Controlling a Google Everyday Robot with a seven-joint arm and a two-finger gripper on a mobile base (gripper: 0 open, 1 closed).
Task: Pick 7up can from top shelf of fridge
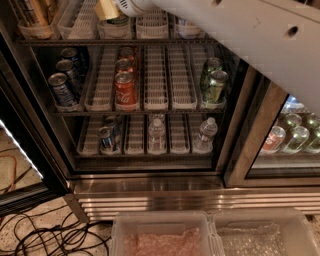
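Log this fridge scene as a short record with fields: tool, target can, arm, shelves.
tool: at the picture's upper edge, over the top shelf, right above the 7up can
7up can: in a white lane tray; top hidden by the tool; contact cannot be told
arm: white, slanting from upper right across the fridge
middle shelf: blue cans, red cola can, green cans
bottom shelf: small can, water bottles
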